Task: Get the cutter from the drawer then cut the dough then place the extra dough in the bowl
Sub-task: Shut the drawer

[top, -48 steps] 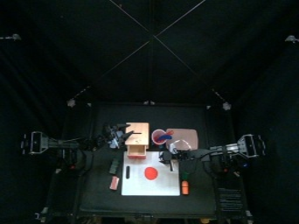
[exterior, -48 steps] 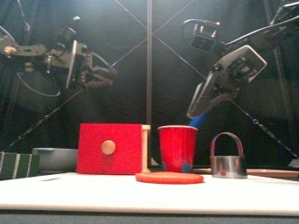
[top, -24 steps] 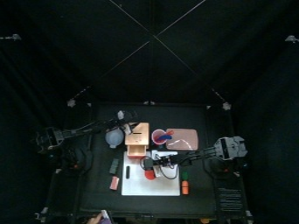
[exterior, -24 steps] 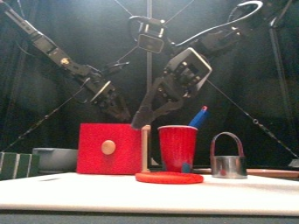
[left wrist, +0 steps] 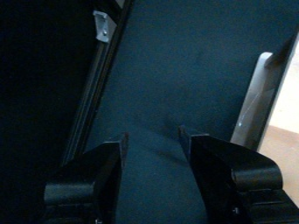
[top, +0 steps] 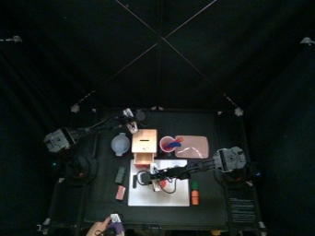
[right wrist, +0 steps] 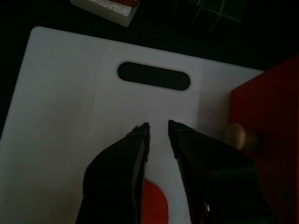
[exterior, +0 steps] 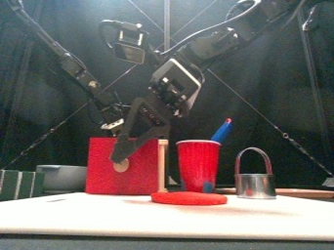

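Toward the desk's [top: 99, 207] right edge, the cutter [exterior: 253, 176] stands upright on its round rim, its wire handle arching straight up. It is out in the open, just right of the red cup [exterior: 198, 164], from which a blue knife [exterior: 222, 128] leans up and to the right. Left of the cutter, the red dough [exterior: 188, 198] lies flat as a whole disc on the white cutting board [right wrist: 82, 122]. The board's long axis runs along the desk's front edge, with the grip hole toward the left edge. Behind the board sits the wooden box [top: 144, 146], its red drawer front [exterior: 98, 178] facing the front edge. The right claw [right wrist: 156, 131] hangs over the board between the dough and the grip hole, just before the drawer's knob, pointing down. Its jaws are a narrow gap apart and hold nothing. The left claw [left wrist: 153, 137] hovers over bare desk near the middle of the back edge, behind the wooden box, with its jaws apart and empty.
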You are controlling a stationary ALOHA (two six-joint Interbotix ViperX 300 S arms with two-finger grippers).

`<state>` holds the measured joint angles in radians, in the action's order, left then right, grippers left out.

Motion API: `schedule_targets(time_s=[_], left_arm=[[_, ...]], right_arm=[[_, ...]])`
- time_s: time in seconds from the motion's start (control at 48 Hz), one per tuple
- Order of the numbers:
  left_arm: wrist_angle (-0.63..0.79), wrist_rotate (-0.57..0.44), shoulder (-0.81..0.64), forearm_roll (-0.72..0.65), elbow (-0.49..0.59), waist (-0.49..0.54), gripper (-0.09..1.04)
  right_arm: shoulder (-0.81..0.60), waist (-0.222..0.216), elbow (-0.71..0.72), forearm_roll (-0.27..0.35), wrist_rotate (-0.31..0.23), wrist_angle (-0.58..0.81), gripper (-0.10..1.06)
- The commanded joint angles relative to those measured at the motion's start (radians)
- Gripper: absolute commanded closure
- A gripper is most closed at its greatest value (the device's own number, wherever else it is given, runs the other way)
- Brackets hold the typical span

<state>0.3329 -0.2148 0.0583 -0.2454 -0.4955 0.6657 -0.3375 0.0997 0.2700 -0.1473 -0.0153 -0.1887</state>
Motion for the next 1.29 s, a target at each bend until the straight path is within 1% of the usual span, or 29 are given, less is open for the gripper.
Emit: schedule_targets(time_s=[0.021,0.125,0.25,0.479,0.729,0.917,1.125,1.292], left_arm=[[-0.005,-0.008,0.011,0.008,0.043,-0.009,0.09],[0.0,-0.008,0.021,0.008,0.049,-0.015,0.09],[-0.003,-0.008,0.023,0.008,0.044,-0.018,0.09],[-0.011,-0.008,0.025,0.006,0.041,-0.02,0.09],[-0.021,-0.008,0.031,0.005,0.041,-0.02,0.09],[-0.026,-0.008,0.046,0.006,0.041,-0.02,0.09],[-0.057,-0.006,0.054,0.006,0.041,-0.015,0.09],[-0.063,-0.006,0.054,0.005,0.043,-0.014,0.09]], right_arm=[[-0.002,-0.002,-0.06,0.0,0.0,-0.028,0.32],[-0.015,-0.009,-0.077,-0.011,0.002,-0.041,0.32],[-0.023,-0.035,-0.089,-0.04,-0.002,-0.044,0.32],[-0.023,-0.08,-0.101,-0.06,0.0,-0.044,0.32],[-0.023,-0.126,-0.107,-0.126,-0.002,-0.044,0.32],[-0.023,-0.156,-0.115,-0.15,0.003,-0.048,0.32],[-0.032,-0.189,-0.144,-0.204,-0.002,-0.048,0.32],[-0.046,-0.212,-0.166,-0.233,0.0,-0.048,0.32]])
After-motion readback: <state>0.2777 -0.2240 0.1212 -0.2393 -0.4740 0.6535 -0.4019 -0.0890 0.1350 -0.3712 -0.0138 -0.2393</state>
